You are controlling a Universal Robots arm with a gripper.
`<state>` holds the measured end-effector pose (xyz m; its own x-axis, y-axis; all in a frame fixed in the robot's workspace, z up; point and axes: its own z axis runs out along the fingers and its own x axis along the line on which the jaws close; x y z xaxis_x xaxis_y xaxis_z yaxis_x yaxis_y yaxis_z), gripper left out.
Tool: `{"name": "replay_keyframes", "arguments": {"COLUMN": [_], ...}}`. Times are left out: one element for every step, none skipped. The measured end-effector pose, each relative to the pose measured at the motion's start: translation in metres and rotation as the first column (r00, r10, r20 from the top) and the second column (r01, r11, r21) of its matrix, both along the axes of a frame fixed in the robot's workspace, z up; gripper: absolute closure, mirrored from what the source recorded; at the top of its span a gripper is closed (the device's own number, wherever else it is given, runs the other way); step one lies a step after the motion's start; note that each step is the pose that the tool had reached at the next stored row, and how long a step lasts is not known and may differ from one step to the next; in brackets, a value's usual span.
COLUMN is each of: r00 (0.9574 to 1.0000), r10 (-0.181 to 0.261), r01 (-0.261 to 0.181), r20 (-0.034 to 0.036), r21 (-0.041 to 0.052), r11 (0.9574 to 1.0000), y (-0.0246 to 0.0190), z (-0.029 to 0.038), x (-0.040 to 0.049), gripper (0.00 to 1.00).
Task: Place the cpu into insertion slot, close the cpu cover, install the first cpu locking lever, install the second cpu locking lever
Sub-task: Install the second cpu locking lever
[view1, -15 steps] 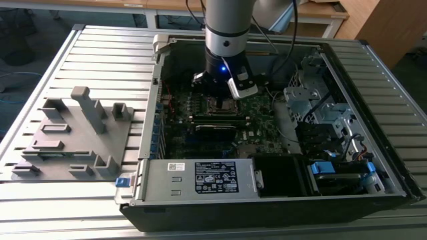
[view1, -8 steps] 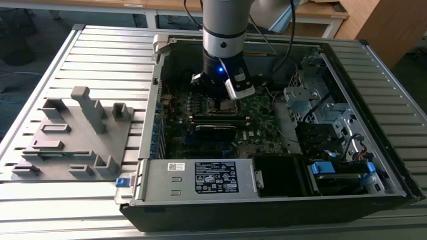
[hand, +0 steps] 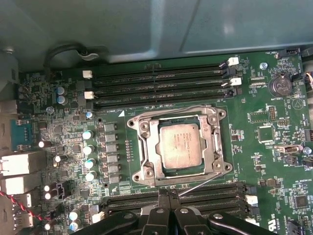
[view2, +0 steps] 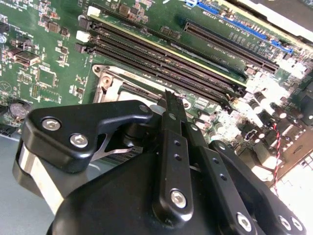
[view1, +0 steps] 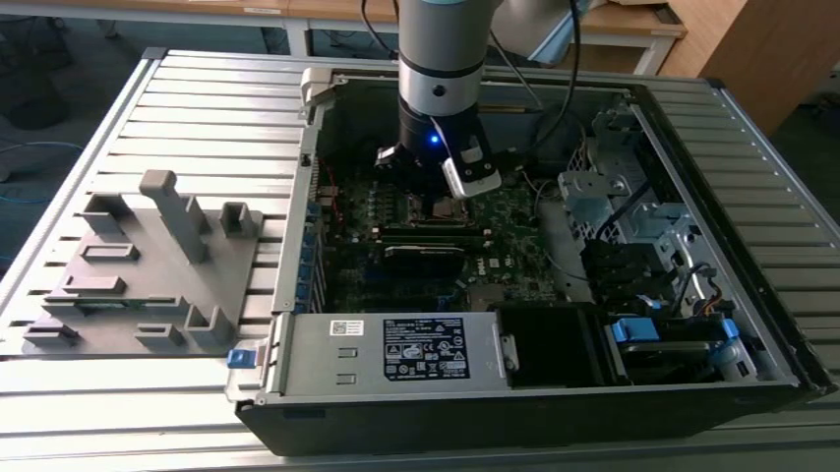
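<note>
The cpu (hand: 180, 146), a dull silver square, lies flat in the insertion slot (hand: 218, 115) on the green board. The cpu cover (hand: 145, 147), a silvery frame with a square window, lies down around it. A thin wire locking lever (hand: 198, 187) slants out from the socket's corner toward my fingertips, lifted off the frame. Another thin wire (hand: 171, 109) runs along the opposite edge of the cover. My gripper (hand: 169, 197) is shut, its tips just beside the socket. In the second wrist view the gripper (view2: 168, 100) stands at the socket's rim (view2: 113, 84). In the exterior view the gripper (view1: 427, 187) hangs inside the open computer case over the cpu (view1: 448, 207).
Long black memory slots (hand: 161, 82) flank the socket on both sides. Capacitors (hand: 89, 147) and a coin battery (hand: 279, 85) stand nearby. The case holds a power supply (view1: 393, 349) and a drive cage (view1: 617, 197). A grey fixture (view1: 145, 265) sits at the exterior view's left.
</note>
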<state>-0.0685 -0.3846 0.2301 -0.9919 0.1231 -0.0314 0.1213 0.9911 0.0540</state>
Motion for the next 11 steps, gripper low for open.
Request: {"name": "replay_keyframes", "arguments": {"r00": [1.0, 1.0, 1.0, 1.0, 1.0, 1.0, 1.0, 1.0, 1.0, 1.0, 1.0], "r10": [0.0, 0.0, 0.0, 0.0, 0.0, 0.0, 0.0, 0.0, 0.0, 0.0, 0.0], "r01": [0.0, 0.0, 0.0, 0.0, 0.0, 0.0, 0.0, 0.0, 0.0, 0.0, 0.0], "r20": [0.0, 0.0, 0.0, 0.0, 0.0, 0.0001, 0.0001, 0.0001, 0.0001, 0.0001, 0.0001], "r21": [0.0001, 0.0, 0.0, -0.0001, 0.0, 0.0001, 0.0001, 0.0001, 0.0001, 0.0001, 0.0001], "r11": [1.0, 1.0, 1.0, 1.0, 1.0, 1.0, 1.0, 1.0, 1.0, 1.0, 1.0], "y": [0.0, 0.0, 0.0, 0.0, 0.0, 0.0, -0.0001, -0.0001, -0.0004, -0.0006, -0.0007], "z": [-0.0006, -0.0007, -0.0007, -0.0008, -0.0008, -0.0009, -0.0009, -0.0009, -0.0009, -0.0009, -0.0011], "x": [0.0, -0.0001, -0.0003, -0.0004, -0.0005, -0.0006, -0.0006, -0.0007, -0.0008, -0.0009, -0.0012], "gripper": [0.9, 0.9, 0.9, 0.9, 0.9, 0.9, 0.9, 0.9, 0.9, 0.9, 0.9]}}
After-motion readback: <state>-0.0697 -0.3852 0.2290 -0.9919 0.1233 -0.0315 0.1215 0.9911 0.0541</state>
